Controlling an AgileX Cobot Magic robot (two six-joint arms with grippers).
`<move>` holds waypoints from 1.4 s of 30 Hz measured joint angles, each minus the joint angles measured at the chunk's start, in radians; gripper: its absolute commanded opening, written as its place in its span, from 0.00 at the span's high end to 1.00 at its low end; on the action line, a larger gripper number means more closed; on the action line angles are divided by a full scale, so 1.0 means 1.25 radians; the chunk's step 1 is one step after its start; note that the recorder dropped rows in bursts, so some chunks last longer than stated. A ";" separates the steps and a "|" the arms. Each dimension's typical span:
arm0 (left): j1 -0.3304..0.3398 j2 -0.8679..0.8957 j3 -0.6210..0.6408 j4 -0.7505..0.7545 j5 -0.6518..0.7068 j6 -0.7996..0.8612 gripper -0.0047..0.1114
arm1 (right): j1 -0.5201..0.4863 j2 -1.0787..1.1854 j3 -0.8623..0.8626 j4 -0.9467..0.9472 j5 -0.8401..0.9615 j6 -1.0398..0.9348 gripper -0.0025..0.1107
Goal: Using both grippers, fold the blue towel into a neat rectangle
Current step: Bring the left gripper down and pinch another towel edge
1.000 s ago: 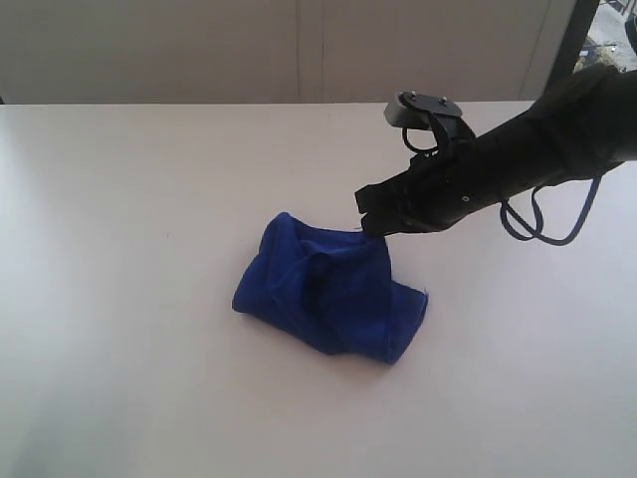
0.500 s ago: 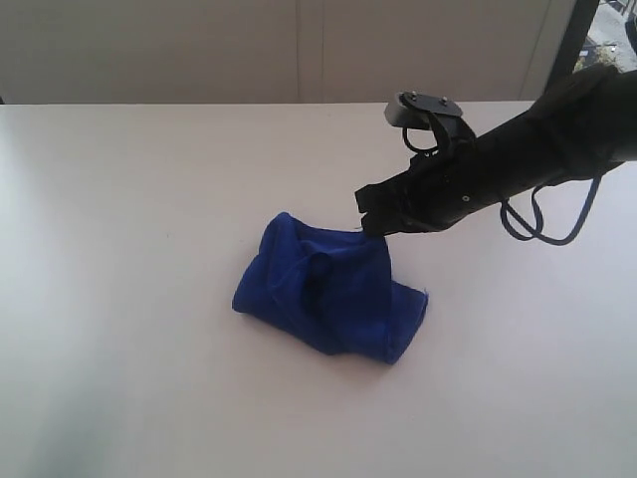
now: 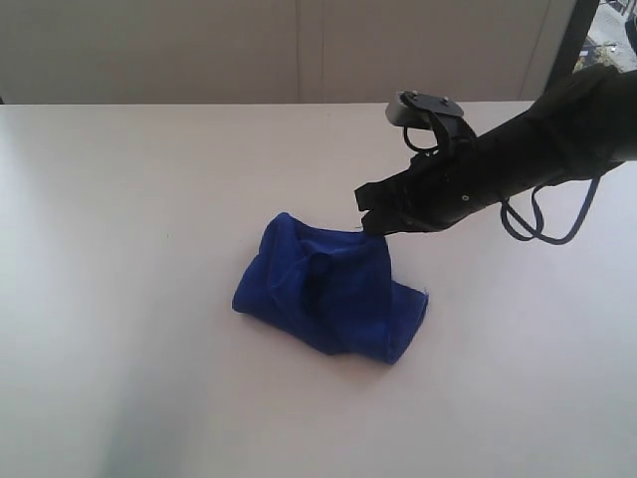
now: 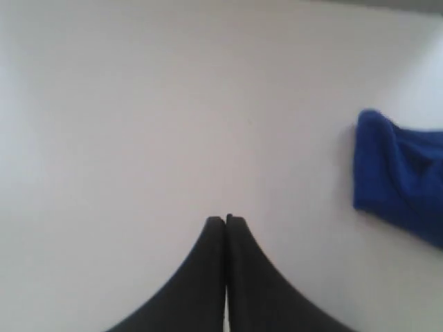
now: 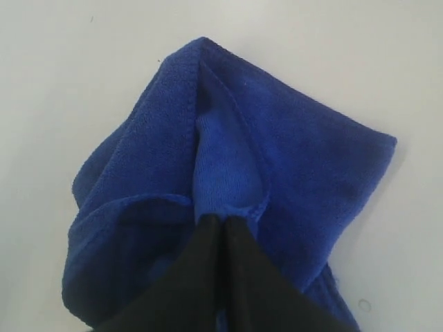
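Note:
The blue towel (image 3: 328,294) lies crumpled in a loose bundle in the middle of the white table (image 3: 119,249). My right gripper (image 3: 364,221) reaches in from the right, and its tips meet the bundle's far right edge. In the right wrist view the jaws of this gripper (image 5: 225,220) are closed on a hemmed fold of the towel (image 5: 277,152), which tents up toward them. My left gripper (image 4: 225,218) is shut with nothing in it and hovers over bare table. The towel (image 4: 401,180) shows at the side of its view, apart from the fingers. The exterior view does not show the left arm.
A pale wall runs along the table's far edge (image 3: 199,103). A loop of dark cable (image 3: 542,224) hangs under the right arm. A dark post (image 3: 572,40) stands at the back right corner.

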 measured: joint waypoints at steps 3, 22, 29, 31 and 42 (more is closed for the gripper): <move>0.000 0.191 -0.131 -0.083 0.107 0.138 0.96 | 0.000 0.000 0.000 0.000 -0.002 0.022 0.98; -0.330 1.069 -0.707 -0.372 0.121 0.663 0.96 | 0.000 0.132 0.000 -0.002 -0.145 0.160 0.98; -0.377 1.171 -0.810 -0.365 0.133 0.670 0.63 | 0.000 0.161 0.000 0.002 -0.150 0.161 0.98; -0.384 1.194 -0.823 -0.363 0.148 0.690 0.60 | 0.000 0.161 0.000 0.002 -0.151 0.161 0.98; -0.398 1.246 -0.827 -0.361 0.143 0.733 0.59 | 0.000 0.161 0.000 -0.001 -0.153 0.161 0.98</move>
